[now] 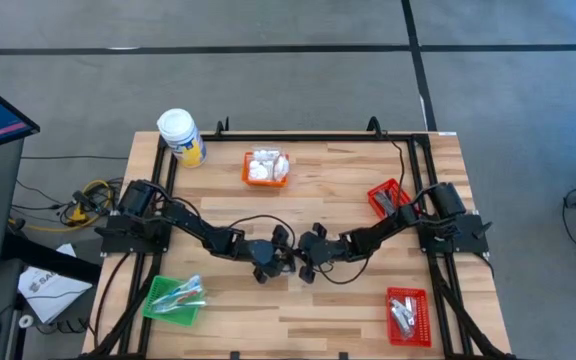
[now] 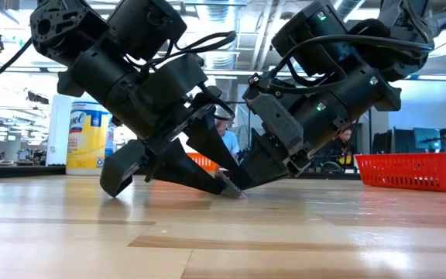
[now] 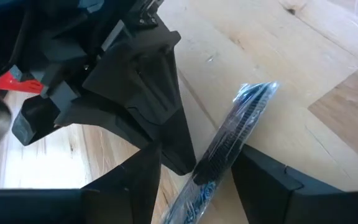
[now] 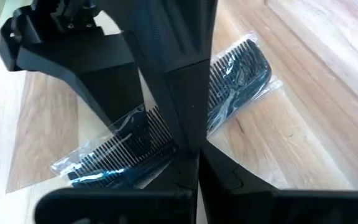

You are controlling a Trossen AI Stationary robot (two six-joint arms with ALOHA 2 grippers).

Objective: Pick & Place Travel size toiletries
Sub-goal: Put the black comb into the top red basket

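A black comb in a clear wrapper [image 3: 241,118] [image 4: 235,74] is near the middle of the wooden table. Both grippers meet over it. My left gripper [image 3: 197,180] [image 1: 276,256] is open, and its two fingers stand on either side of the comb's length. I cannot tell whether they touch it. My right gripper [image 4: 191,158] [image 1: 313,252] comes from the table's right, slanting down, shut with its tips at the comb's middle. In the low view both sets of fingers converge at one spot just over the tabletop [image 2: 232,188]. My right gripper has its shut fingertips [image 3: 180,163] on the comb's long edge at mid-length [image 4: 166,146], slanting down from the table's right and lying across the comb. The fingers hide the spot, so I cannot tell a pinch from a press, or whether the comb is held.
Mesh baskets ring the work spot: an orange one with white packets [image 1: 266,167] toward the far edge, a red one [image 1: 388,197] at right, a red one with silvery sachets [image 1: 406,313] near right, and a green one with sticks [image 1: 175,298] near left. A white-lidded jar [image 1: 181,135] stands far left.
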